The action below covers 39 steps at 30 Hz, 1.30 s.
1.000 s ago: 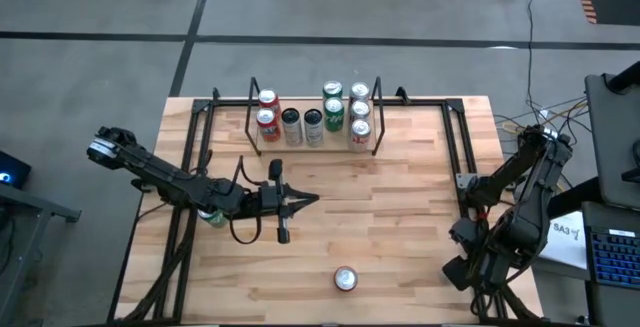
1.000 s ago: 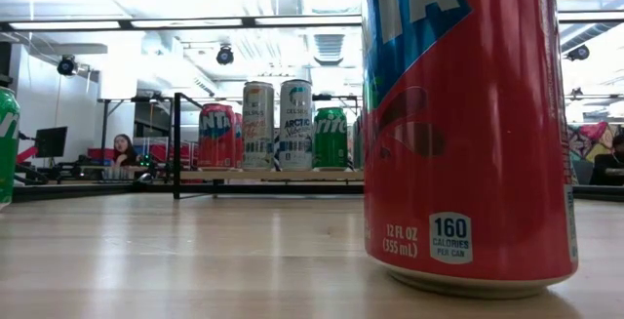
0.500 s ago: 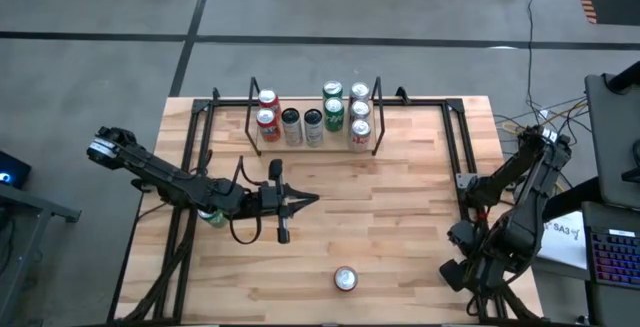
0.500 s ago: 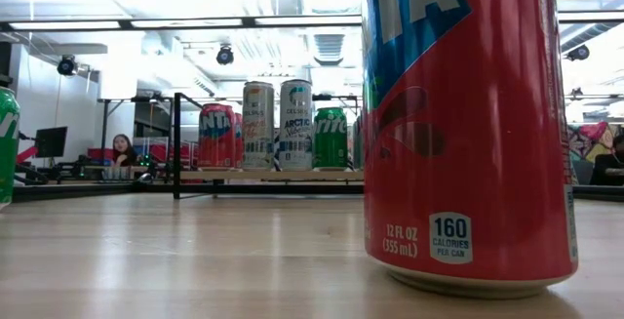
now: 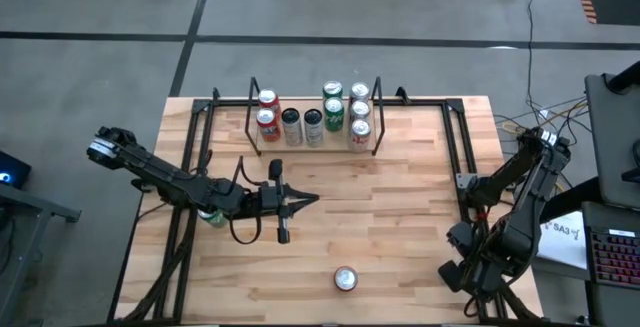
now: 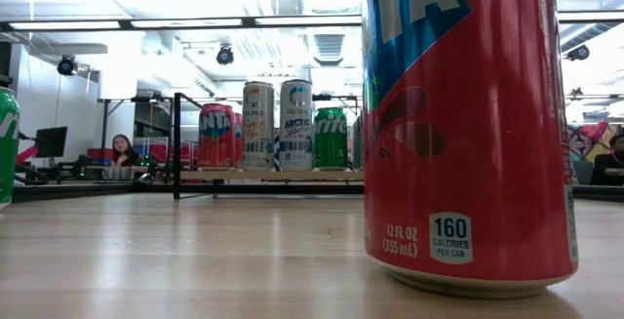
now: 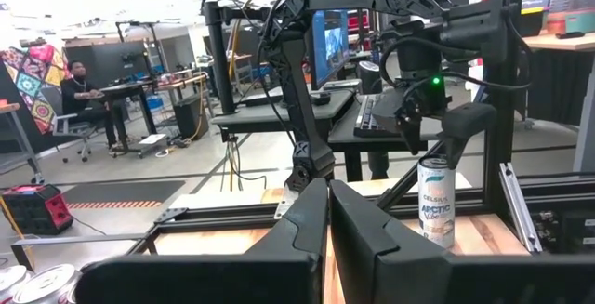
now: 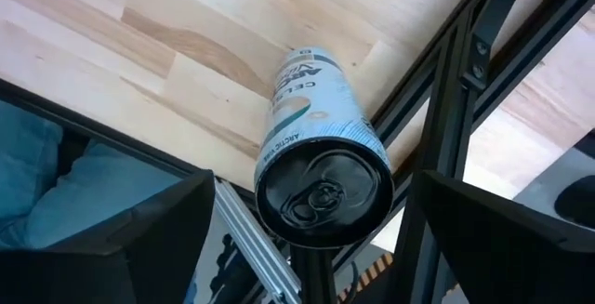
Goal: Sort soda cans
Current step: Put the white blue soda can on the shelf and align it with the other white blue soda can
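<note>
A white soda can with a dark top stands upright on the wood at the table's near right corner; it also shows in the left wrist view. My right gripper hangs over it, pointing steeply down and open, one finger on either side with a gap to each. A red can stands near the front edge. Several cans stand in rows at the far middle. My left gripper is shut and level over the table's middle.
A green can stands under my left arm. A black frame rims the table, and its rails run close beside the white can. Bare wood lies between the arms. A person sits in the room beyond.
</note>
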Tool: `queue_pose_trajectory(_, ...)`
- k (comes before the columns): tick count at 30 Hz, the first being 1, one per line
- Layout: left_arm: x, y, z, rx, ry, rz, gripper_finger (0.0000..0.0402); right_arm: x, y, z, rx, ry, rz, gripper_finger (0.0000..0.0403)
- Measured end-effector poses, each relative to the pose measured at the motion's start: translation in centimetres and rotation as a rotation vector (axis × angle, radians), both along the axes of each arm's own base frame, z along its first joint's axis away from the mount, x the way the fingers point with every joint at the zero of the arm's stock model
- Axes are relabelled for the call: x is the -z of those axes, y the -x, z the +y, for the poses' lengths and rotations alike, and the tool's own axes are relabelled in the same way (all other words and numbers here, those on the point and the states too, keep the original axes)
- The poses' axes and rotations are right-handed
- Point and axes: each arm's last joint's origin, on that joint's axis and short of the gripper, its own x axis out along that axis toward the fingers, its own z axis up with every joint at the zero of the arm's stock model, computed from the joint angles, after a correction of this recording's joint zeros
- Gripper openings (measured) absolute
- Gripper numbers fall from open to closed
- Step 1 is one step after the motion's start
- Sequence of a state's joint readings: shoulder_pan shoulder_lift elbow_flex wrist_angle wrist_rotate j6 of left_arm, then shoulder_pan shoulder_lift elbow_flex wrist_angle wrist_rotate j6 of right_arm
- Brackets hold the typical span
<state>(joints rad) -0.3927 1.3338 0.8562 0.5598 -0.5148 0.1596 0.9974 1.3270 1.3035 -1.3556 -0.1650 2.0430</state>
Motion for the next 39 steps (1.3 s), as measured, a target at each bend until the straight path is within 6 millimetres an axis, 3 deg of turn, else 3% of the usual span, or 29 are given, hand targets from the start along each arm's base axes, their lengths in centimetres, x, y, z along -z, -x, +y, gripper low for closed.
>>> queue_pose_trajectory(12, 0.0, 0.0, 0.0, 0.0, 0.0, 0.0, 0.0, 1.5, 0.1, -0.1, -0.015, 0.027, 0.016, 0.0365)
queue_pose_trajectory(29, 0.0, 0.0, 0.0, -0.001, -0.006, -0.004, 0.0, 5.5, 0.0, 0.1, 0.012, 0.016, 0.056, 0.0362)
queue_pose_trajectory(32, 0.0, 0.0, 0.0, -0.001, -0.006, -0.004, 0.0, 5.8, 0.2, 0.1, 0.009, 0.005, 0.086, 0.0336)
queue_pose_trajectory(39, 0.0, 0.0, 0.0, 0.0, -0.006, -0.004, 0.0, 5.7, 0.2, 0.1, 0.009, 0.006, 0.089, 0.0236)
